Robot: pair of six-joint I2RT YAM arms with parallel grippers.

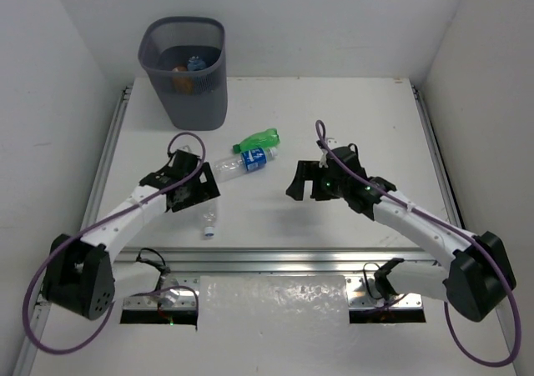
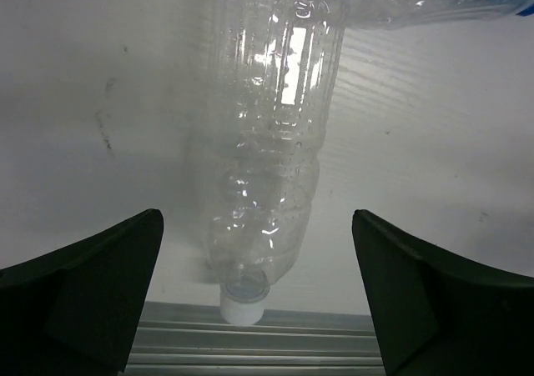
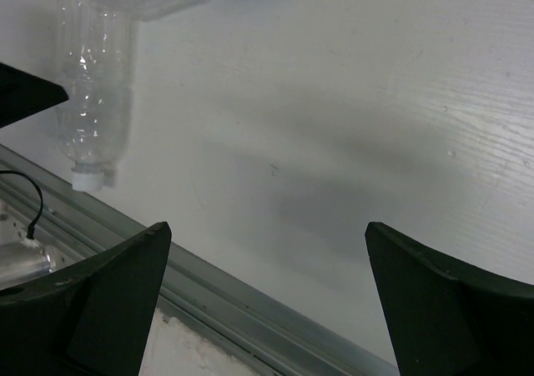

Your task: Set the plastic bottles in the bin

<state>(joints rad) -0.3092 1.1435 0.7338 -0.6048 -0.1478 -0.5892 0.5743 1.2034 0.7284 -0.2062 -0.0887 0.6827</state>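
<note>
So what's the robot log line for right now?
left fingers open over clear bottle | right fingers open, empty | green bottle on table | bin holds bottles

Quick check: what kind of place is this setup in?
Probably a lab test cell: a white table boxed in by bare white walls, with an aluminium rail along its near edge.

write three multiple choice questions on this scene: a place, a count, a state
1. Where does the bin stand? A far left B near right C between the arms
2. How many bottles lie on the table? A one B three C six
3. The left gripper is? A shut on a bottle B open C out of view

1 A, it stands at the far left corner.
2 B, green bottle, blue-labelled bottle, clear bottle.
3 B, jaws wide apart either side of the clear bottle.
</note>
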